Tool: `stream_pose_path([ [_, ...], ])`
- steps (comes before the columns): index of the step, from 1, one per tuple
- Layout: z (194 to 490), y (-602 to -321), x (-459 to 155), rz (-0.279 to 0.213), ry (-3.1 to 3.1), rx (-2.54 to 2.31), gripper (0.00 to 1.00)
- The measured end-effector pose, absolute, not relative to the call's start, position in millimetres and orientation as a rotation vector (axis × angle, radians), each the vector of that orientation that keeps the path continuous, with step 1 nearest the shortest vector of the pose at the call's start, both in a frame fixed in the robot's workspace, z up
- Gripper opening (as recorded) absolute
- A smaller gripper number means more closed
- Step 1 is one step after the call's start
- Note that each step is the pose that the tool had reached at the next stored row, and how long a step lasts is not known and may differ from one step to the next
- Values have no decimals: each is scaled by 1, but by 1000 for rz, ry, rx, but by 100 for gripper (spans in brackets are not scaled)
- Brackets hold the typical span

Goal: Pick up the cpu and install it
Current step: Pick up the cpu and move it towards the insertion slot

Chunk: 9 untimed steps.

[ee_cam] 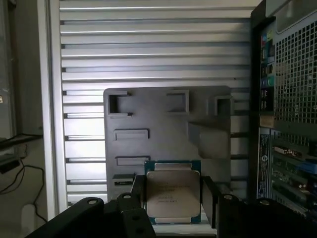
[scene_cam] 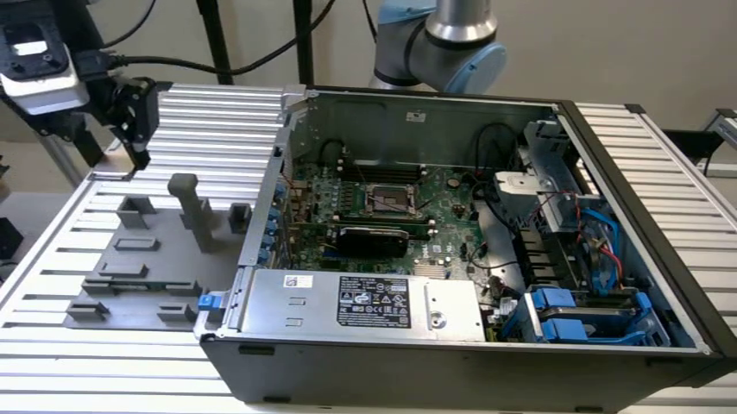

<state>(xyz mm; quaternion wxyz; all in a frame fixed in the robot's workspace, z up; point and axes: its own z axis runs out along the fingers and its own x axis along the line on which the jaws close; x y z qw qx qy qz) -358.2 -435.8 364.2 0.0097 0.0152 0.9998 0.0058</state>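
Starting with the exterior view: the claw (scene_cam: 136, 129) hangs above the ribbed bench (scene_cam: 81, 362), off the open computer case (scene_cam: 461, 371) toward the exterior view's left and clear of its wall. Lower down, beside the case, lies a grey fixture tray (scene_cam: 138, 267) with raised pockets. It is judged to be a holder that keeps parts in known places for pickup. Inside the case the green motherboard (scene_cam: 444, 220) lies flat. Its dark socket (scene_cam: 392, 198) sits near the middle of the case, with a black expansion card (scene_cam: 374, 235) just beside it. As far as can be told, the socket is unoccupied.

Wrist view: the cpu (ee_cam: 172, 191) sits between the claw's two black fingers (ee_cam: 137, 196), silvery top toward the camera, one finger against each opposite edge. Finding: the claw is closed on the cpu by its sides, a hold judged to keep the contact face untouched. The grey tray shows behind the chip, and the perforated rear panel of the case stands alongside. The cpu is therefore outside the case, well apart from the socket. Installation is not yet done.
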Motion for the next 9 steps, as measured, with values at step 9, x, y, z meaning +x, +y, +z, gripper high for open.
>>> stream_pose_path([
  [9,391,-436,-317,19,3124,48,55],
])
